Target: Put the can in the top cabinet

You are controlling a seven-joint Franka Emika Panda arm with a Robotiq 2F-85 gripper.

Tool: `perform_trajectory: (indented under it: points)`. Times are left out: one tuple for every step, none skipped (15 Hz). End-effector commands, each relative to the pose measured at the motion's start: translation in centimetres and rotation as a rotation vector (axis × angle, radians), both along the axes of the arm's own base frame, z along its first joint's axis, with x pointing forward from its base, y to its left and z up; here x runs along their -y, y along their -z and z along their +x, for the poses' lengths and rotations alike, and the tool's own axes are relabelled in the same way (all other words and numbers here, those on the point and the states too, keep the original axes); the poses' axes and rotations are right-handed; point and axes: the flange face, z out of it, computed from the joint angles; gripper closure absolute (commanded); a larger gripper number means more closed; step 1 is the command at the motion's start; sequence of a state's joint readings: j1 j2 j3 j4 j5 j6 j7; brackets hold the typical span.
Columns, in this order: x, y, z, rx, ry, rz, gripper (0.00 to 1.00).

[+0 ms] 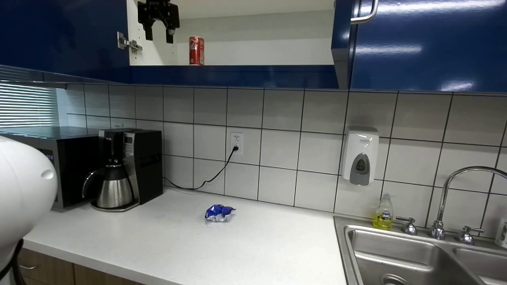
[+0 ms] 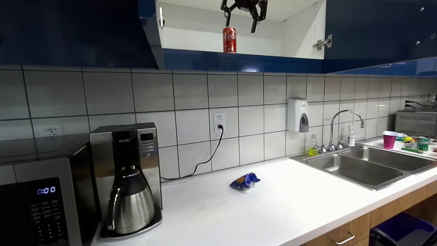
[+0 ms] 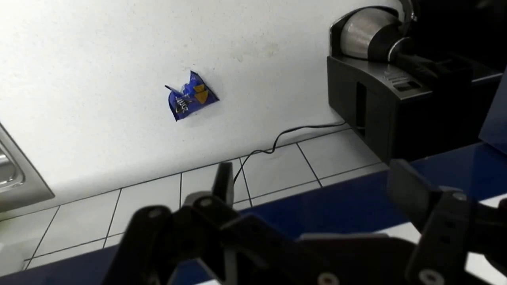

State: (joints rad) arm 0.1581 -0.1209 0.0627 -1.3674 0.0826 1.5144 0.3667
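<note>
The red Coca-Cola can (image 2: 229, 40) is shown upright inside the top cabinet (image 1: 237, 75), its base partly screened by the cabinet's blue front edge, so that its exact depth on the cabinet floor cannot be read. The Robotiq gripper (image 1: 159, 37) is held before the cabinet's opening, its fingers spread and released, with nothing gripped. In an exterior view one fingertip (image 2: 227, 22) is lined up with the can's top rim, and whether they touch cannot be told there; where the cabinet's white side wall (image 1: 152, 55) is seen behind the gripper, however, the can is found wholly outside the fingers. In the wrist view only a dim reddish shape, probably the can, is made out beyond them. From this arrangement the placing and the release are judged complete. What is left is at most the withdrawal of the gripper from the cabinet; closing of the blue door (image 2: 379, 34), seen swung aside at the cabinet's edge, is not called for by the task sentence. The blue Doritos bag (image 3: 192, 98), lying on the countertop (image 1: 245, 249) below the cabinet, is not involved.
</note>
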Motion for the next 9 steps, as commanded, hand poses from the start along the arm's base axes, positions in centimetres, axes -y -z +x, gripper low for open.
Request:
perform_trajectory:
  points:
    - [0.8, 4.2, -2.2, -0.026, -0.050, 0.029, 0.00]
    - [0.9, 5.5, -2.5, -0.040, -0.054, 0.026, 0.00]
    - [1.0, 7.0, -2.8, -0.055, -0.058, 0.025, 0.00]
    - [1.2, 8.4, -3.2, -0.066, -0.060, 0.024, 0.00]
    - [1.4, 9.7, -3.8, -0.074, -0.066, 0.026, 0.00]
    - [1.7, 11.2, -4.2, -0.082, -0.070, 0.028, 0.00]
    - [1.9, 12.7, -4.9, -0.090, -0.073, 0.024, 0.00]
    - [2.1, 14.2, -5.5, -0.097, -0.076, 0.023, 0.00]
    - [2.4, 15.7, -6.2, -0.107, -0.078, 0.019, 0.00]
